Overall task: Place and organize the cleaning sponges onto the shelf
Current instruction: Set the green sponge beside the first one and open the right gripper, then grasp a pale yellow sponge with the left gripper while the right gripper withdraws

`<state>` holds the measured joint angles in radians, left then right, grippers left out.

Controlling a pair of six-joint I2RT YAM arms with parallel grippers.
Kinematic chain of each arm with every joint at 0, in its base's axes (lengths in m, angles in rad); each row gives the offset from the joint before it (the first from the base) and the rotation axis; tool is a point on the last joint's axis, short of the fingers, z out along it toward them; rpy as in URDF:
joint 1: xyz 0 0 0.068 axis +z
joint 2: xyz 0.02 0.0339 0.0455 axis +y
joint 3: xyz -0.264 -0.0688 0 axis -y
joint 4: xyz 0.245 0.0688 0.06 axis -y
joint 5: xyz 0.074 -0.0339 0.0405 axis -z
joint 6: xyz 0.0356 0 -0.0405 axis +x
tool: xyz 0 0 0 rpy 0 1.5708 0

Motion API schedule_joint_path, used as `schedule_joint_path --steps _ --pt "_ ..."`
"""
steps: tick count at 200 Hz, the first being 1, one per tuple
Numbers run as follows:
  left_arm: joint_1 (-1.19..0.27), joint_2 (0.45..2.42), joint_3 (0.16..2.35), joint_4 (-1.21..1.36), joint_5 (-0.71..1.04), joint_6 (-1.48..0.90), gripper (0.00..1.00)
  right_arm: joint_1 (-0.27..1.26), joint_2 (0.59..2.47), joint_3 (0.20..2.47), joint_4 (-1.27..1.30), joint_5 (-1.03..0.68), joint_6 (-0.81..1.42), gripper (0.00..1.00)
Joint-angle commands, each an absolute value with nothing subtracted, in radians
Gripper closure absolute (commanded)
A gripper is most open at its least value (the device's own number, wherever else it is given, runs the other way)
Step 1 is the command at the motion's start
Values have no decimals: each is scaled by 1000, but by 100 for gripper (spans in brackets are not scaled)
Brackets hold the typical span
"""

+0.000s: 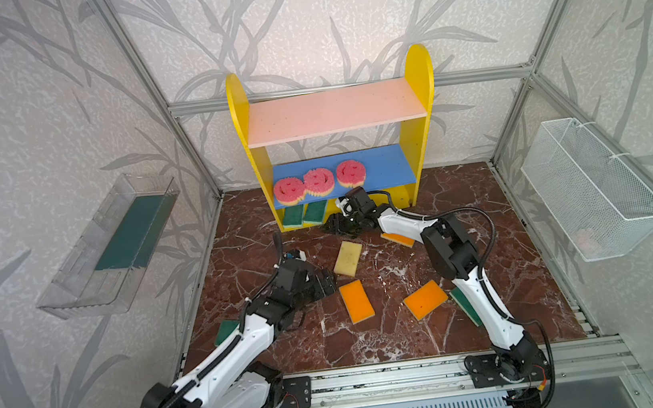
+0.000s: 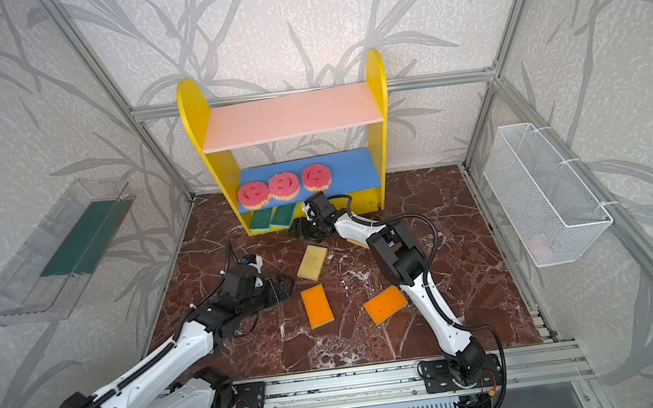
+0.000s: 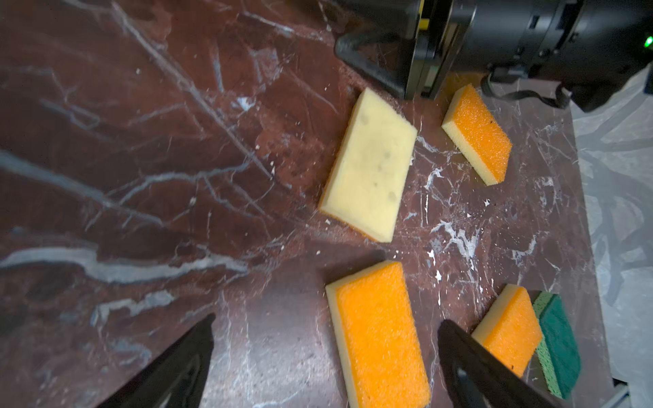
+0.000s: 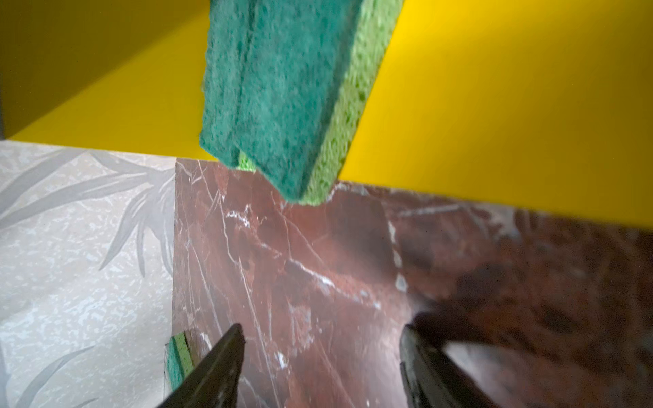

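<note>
The shelf (image 1: 417, 119) stands at the back, with three pink smiley sponges (image 1: 319, 180) on its blue board. Two green-topped sponges (image 1: 304, 214) lie on its yellow base, jutting over the front edge in the right wrist view (image 4: 282, 92). My right gripper (image 1: 329, 226) (image 4: 323, 328) is open and empty just in front of them. My left gripper (image 1: 328, 282) (image 3: 327, 319) is open low over the floor, an orange sponge (image 3: 378, 335) lying just ahead between its fingers. On the floor lie a pale-side-up sponge (image 1: 347, 258), two more orange sponges (image 1: 425, 299) (image 1: 398, 239) and two green-topped ones (image 1: 226, 331) (image 1: 464, 306).
A clear plastic tray (image 1: 75, 292) holding a long dark green strip (image 1: 131, 231) hangs on the left wall. A white wire basket (image 1: 595, 187) hangs on the right wall. The shelf's pink upper board (image 1: 335, 116) is bare. Metal frame posts edge the marble floor (image 1: 513, 276).
</note>
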<state>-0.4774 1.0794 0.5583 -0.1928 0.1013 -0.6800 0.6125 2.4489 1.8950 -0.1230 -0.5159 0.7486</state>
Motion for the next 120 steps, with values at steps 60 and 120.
schedule_joint_path --steps 60,120 --pt "-550 1459 869 -294 -3 -465 1 446 1928 1365 31 -538 622 24" --pt "-585 1710 1056 -386 -4 -370 1 341 1662 1017 117 -584 608 24"
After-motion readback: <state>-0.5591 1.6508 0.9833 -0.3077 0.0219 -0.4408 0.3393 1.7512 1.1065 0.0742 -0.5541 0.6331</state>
